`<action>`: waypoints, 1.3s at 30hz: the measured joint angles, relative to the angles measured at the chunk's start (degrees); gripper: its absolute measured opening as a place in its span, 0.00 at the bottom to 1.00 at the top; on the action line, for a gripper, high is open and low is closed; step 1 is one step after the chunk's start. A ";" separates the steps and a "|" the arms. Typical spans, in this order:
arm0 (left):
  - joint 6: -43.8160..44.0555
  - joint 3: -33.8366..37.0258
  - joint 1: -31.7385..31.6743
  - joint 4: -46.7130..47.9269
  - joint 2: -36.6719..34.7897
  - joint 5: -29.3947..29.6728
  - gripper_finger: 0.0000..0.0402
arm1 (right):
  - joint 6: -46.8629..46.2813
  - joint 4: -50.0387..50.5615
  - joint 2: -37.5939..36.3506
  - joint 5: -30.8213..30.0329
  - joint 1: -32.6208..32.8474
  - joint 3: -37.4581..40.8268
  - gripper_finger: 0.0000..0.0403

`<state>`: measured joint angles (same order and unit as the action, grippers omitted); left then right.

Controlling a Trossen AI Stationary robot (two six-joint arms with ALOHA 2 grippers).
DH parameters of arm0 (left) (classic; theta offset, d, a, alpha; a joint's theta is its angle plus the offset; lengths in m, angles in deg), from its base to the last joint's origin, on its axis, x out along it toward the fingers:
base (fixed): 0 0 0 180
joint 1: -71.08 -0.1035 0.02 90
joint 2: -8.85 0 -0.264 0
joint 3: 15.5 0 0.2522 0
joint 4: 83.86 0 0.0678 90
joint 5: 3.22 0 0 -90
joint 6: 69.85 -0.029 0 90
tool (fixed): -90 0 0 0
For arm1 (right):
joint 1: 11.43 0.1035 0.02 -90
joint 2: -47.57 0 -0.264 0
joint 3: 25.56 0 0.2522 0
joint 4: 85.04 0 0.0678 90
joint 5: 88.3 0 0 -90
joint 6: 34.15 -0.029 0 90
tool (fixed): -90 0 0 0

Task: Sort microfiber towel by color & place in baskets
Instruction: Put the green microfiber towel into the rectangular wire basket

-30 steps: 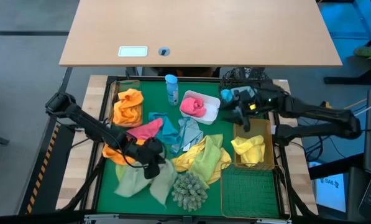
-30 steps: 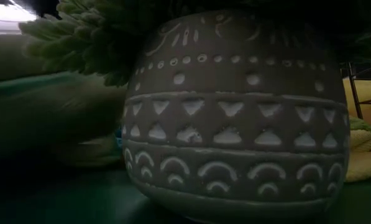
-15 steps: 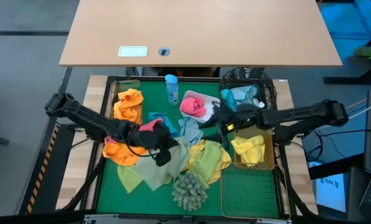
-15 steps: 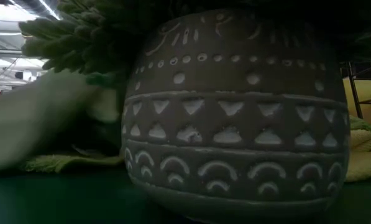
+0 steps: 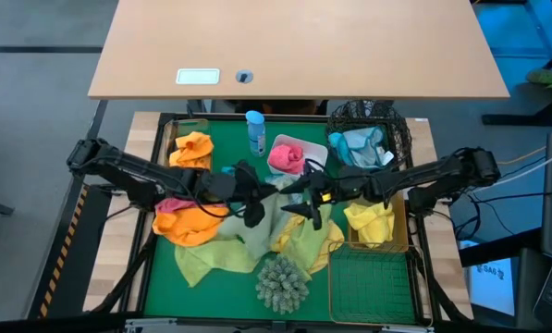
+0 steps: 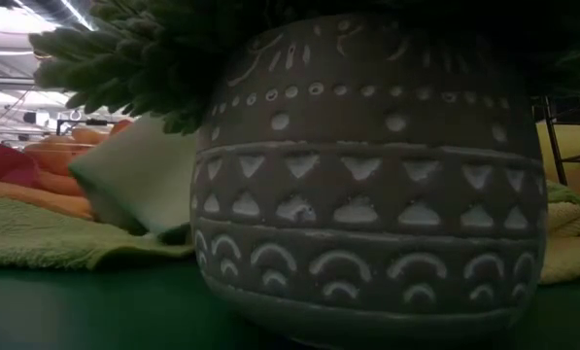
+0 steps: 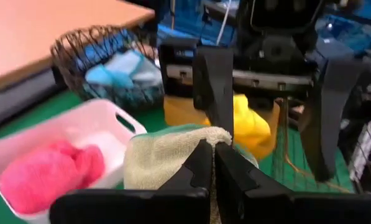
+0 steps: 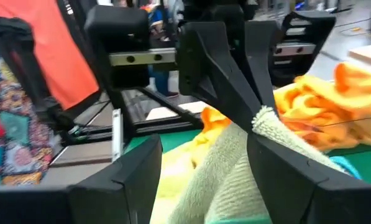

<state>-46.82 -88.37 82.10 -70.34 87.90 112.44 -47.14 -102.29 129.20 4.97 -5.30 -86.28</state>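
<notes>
At the middle of the green table (image 5: 165, 287), the left pincer (image 7: 211, 149) was clamped on a corner of a pale green towel (image 5: 262, 225), lifting it off the pile. The right pincer (image 5: 299, 196) faced it just beside that held corner, its fingers (image 8: 126, 180) spread apart on either side of the cloth and not touching it.

The two arms met almost head-on, leaving little free room between them. More cloths crowded below: an orange towel (image 5: 190, 222) toward the left edge, yellow-green ones (image 5: 310, 236) under the right arm. The shaggy potted clump (image 5: 280, 282) stood near the front edge.

Along the back edge sat the white tub (image 5: 320, 159) holding a pink towel (image 5: 288, 157), and the black mesh basket (image 5: 398, 129) with blue ones. A gold basket (image 5: 400, 215) at the right edge held a yellow towel (image 5: 373, 220).
</notes>
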 joint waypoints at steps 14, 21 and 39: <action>-5.69 0.00 -1.06 -7.79 0.04 0.40 0.00 | 0.04 -2.92 0.02 -8.83 0.03 -0.04 0.59; -9.72 0.00 -0.96 -8.19 0.02 1.54 0.00 | -0.09 -3.97 -0.80 -2.33 -0.04 0.02 0.59; -9.64 -0.09 -0.88 -6.71 0.00 1.88 0.00 | 3.77 4.02 -7.53 -7.33 -0.04 0.00 0.59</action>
<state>-56.47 -88.46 81.22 -77.05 87.90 114.31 -43.36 -98.27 121.67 -2.36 -5.34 -86.28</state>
